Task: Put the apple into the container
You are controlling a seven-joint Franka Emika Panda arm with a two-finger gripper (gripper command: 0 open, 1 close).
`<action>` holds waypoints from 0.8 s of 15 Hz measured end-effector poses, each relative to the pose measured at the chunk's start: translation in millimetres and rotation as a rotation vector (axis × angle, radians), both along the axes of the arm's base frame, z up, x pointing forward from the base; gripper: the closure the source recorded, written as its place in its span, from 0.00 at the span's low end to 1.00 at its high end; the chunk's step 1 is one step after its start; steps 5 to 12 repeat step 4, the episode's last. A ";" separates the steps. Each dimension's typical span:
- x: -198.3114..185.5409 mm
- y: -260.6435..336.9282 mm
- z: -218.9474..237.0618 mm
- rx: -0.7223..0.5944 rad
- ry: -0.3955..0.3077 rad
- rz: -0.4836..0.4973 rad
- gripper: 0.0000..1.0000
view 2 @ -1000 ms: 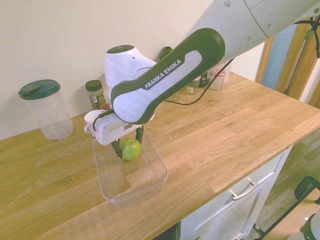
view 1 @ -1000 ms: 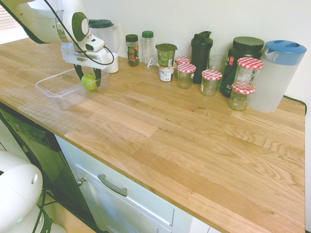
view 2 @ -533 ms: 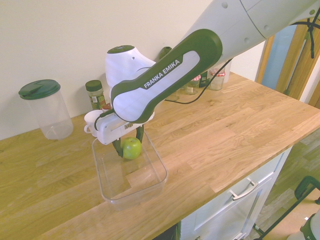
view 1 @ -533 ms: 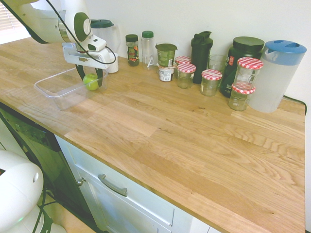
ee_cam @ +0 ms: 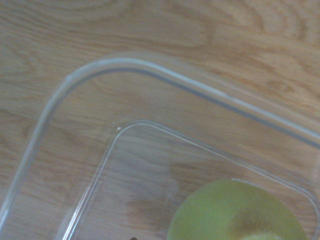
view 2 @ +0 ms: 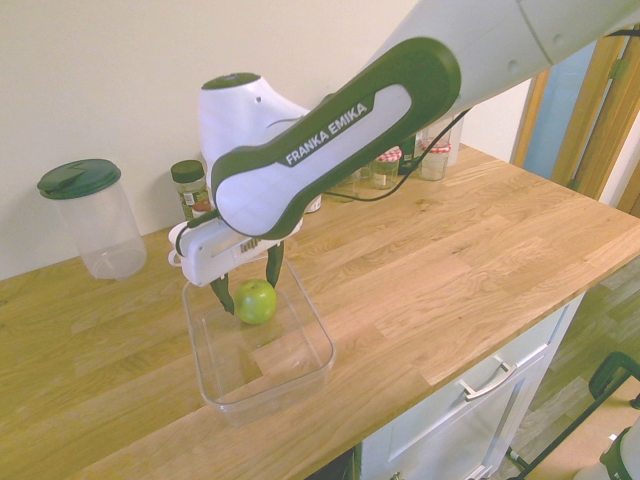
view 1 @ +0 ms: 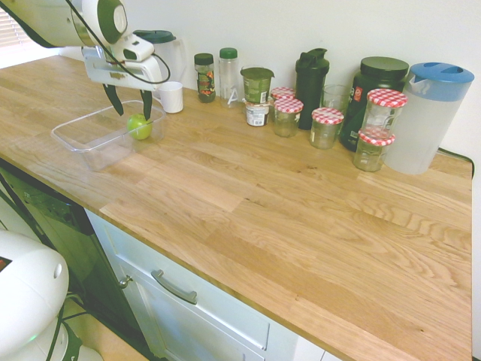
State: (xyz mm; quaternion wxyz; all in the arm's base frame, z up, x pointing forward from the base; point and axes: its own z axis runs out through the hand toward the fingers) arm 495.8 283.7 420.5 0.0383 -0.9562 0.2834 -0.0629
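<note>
The white two-finger hand [view 1: 128, 105] hangs released, fingers spread and empty. Directly beneath it the small round bright green apple [view 2: 255, 301] sits inside the shallow clear plastic rectangular container [view 2: 300, 375], near one end, resting on the oak worktop [view 1: 301, 218].

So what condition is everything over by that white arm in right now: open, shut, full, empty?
Small round green apple: lying inside the tub, free of the jaws.
Shallow clear plastic tub: lidless, holds only the apple.
Gripper: jaws open, raised above the apple, holding nothing.
Clear jug with dark green lid: lid on, looks empty.
Tall translucent jug with blue lid: lid on.
</note>
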 end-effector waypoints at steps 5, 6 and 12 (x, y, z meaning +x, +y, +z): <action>-12.6 -118.3 100.4 -0.022 0.039 -0.216 0.00; -12.6 -118.3 100.4 -0.022 0.039 -0.216 0.00; -12.6 -118.3 100.4 -0.022 0.039 -0.216 0.00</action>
